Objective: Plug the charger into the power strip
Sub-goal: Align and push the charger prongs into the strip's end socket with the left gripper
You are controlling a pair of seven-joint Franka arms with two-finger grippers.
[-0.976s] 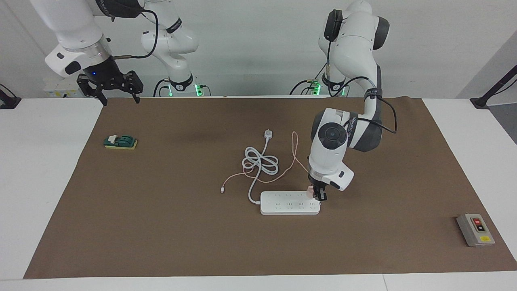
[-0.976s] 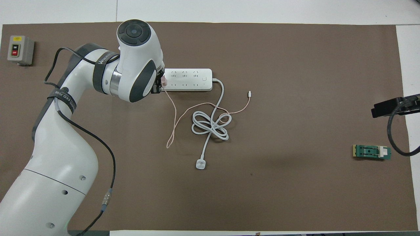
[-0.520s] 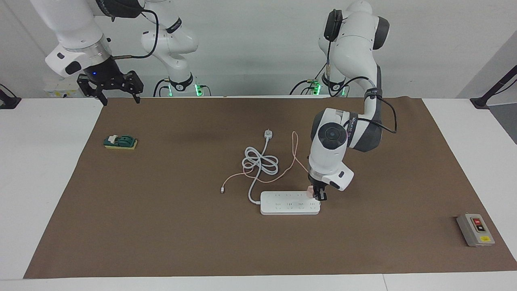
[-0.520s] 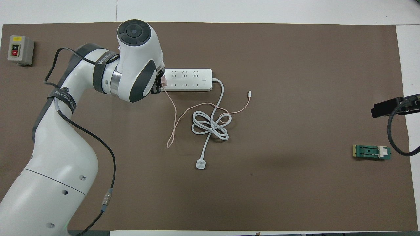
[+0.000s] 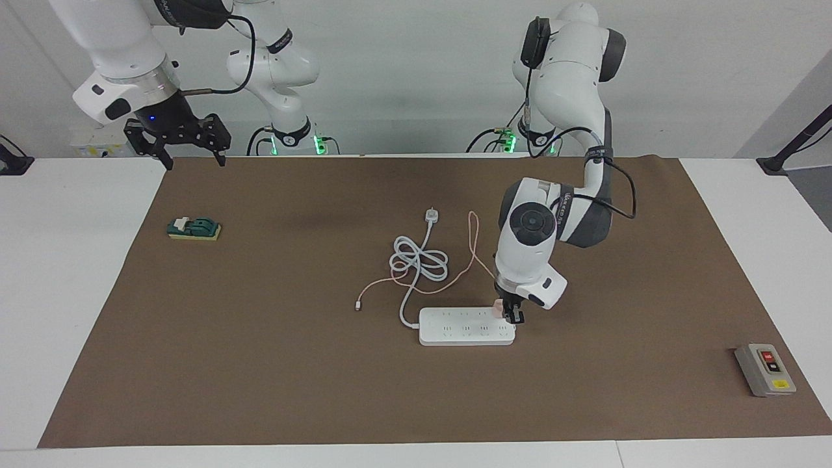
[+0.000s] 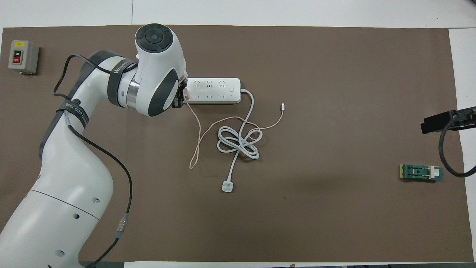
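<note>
The left gripper (image 5: 509, 313) pinches the charger (image 5: 498, 307) (pale pink) on the power strip (image 5: 465, 326) — the right gripper (image 5: 190, 151) waits, fingers spread.

Matt brown paper-like mat (image 5: 260, 364) on smooth white table (image 5: 65, 273), glossy white plastic strip (image 5: 465, 331) and arm shells (image 6: 70, 175), smooth pink plastic charger (image 5: 498, 308), matt black gripper (image 5: 177, 133), grey plastic box (image 5: 764, 370).

A robotics lab: two white arms are bolted at the edge of a white worktop (image 5: 71, 273) spread with a brown mat (image 5: 260, 364), against a bare white wall (image 5: 416, 71), with green-lit bases and black cables trailing.
</note>
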